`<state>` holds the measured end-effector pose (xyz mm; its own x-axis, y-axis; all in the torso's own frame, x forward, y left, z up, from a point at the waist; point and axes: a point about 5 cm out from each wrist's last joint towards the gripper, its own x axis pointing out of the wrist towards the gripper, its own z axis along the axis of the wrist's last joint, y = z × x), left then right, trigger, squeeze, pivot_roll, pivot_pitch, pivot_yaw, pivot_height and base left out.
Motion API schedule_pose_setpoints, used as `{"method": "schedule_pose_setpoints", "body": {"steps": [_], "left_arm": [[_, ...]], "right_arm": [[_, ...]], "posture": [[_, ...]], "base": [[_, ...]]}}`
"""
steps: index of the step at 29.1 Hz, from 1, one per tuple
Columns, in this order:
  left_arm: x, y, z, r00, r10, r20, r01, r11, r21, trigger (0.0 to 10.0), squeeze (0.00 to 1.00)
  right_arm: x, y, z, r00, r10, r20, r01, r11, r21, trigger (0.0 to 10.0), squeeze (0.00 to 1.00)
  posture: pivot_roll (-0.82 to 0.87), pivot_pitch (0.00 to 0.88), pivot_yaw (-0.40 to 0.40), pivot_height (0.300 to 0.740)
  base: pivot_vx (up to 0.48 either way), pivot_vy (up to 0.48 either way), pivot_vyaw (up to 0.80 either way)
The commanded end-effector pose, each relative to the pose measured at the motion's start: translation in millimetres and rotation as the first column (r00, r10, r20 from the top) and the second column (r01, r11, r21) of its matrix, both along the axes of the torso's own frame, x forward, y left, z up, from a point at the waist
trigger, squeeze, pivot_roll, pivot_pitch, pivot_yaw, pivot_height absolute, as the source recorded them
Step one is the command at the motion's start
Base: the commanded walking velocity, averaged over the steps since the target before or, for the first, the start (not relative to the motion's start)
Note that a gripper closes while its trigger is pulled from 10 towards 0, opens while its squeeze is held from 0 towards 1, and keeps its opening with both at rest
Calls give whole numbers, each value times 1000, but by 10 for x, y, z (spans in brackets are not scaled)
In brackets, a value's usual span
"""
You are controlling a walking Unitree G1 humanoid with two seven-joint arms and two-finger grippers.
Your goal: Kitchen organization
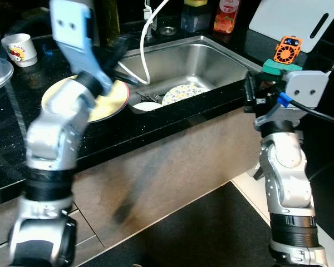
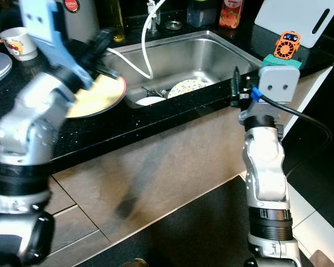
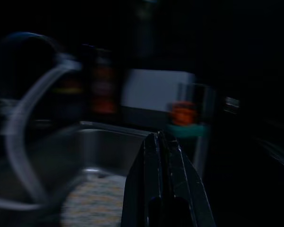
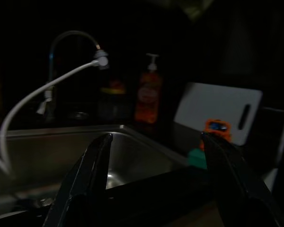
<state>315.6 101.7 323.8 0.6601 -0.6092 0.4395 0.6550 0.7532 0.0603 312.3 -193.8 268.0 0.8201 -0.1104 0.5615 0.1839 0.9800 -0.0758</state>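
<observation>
From the head camera, the left gripper (image 1: 122, 47) reaches over a round yellow plate (image 1: 114, 100) on the black counter's left side, at the left rim of the stainless steel sink (image 1: 211, 61), where a floral patterned plate (image 1: 183, 93) lies just right of it, so the left arm looks nearer the dishes. The left wrist view shows that gripper's black fingers (image 3: 163, 189) pressed together, holding nothing, pointing across the basin. The right wrist view shows the right gripper (image 4: 156, 179) spread wide at the sink's near right edge.
</observation>
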Motion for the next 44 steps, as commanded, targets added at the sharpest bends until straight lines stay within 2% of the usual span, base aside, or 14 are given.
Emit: {"method": "schedule_pose_setpoints", "body": {"steps": [1,3,5,7,10,14,17,22,24,26,31,33,38,44], "left_arm": [[-156,-224,-140,988,-148,-43,149,989,23,10000,0],[-186,-261,-169,984,-174,-49,175,984,25,10000,0],[-318,-383,-283,957,-279,-81,283,958,37,10000,0],[-503,-533,-496,903,-404,-149,418,905,75,10000,0],[-606,-584,-665,863,-460,-207,487,867,104,10000,0],[-655,-565,-972,831,-462,-310,528,831,176,10000,0],[-660,-515,-1122,817,-445,-366,534,823,193,10000,0],[-765,-342,-1487,769,-403,-496,570,784,246,10000,0],[-776,-284,-1555,771,-378,-513,562,782,269,10000,0],[-761,-259,-1550,778,-366,-511,549,791,271,10000,0],[-696,-259,-1503,800,-351,-487,520,811,269,10000,0],[-607,-253,-1471,829,-313,-463,470,839,274,10000,0],[-543,-226,-1431,846,-292,-445,437,859,267,10000,0],[-517,-201,-1452,856,-264,-444,410,871,272,10000,0]], "right_arm": [[-50,-62,-10,998,-57,15,58,998,-22,10000,0],[-52,-70,-18,998,-66,14,67,997,-25,10000,0],[-63,-120,-55,993,-114,9,114,993,-30,10000,0],[-76,-230,-118,975,-221,-6,221,975,-33,10000,0],[-75,-330,-192,952,-303,-37,302,953,-27,10000,0],[-88,-501,-384,906,-404,-125,408,913,0,10000,0],[-107,-560,-551,891,-413,-190,425,905,29,10000,0],[-194,-613,-1054,847,-395,-356,439,897,49,10000,0],[-238,-631,-1209,824,-397,-404,453,890,48,10000,0],[-256,-633,-1242,817,-407,-407,460,887,37,10000,0],[-222,-600,-1168,835,-399,-379,443,896,33,10000,0],[-181,-577,-1089,851,-388,-354,428,903,39,10000,0],[-148,-551,-1003,874,-369,-317,398,917,30,10000,0],[-152,-561,-1015,873,-370,-318,400,916,35,10000,0]], "posture": [[80,84,16,740],[80,84,16,740],[80,86,12,740],[80,87,12,740],[81,84,12,740],[80,79,13,740],[79,79,15,740],[74,76,21,740],[75,75,23,740],[79,78,25,740],[79,78,25,740],[76,87,22,740],[74,89,17,740],[74,89,17,740]], "base": [[0,0,0],[0,0,0],[0,0,0],[0,0,0],[0,0,0],[0,0,0],[0,0,0],[0,0,0],[0,0,0],[0,0,0],[0,0,0],[0,0,0],[0,0,0],[0,0,0]]}}
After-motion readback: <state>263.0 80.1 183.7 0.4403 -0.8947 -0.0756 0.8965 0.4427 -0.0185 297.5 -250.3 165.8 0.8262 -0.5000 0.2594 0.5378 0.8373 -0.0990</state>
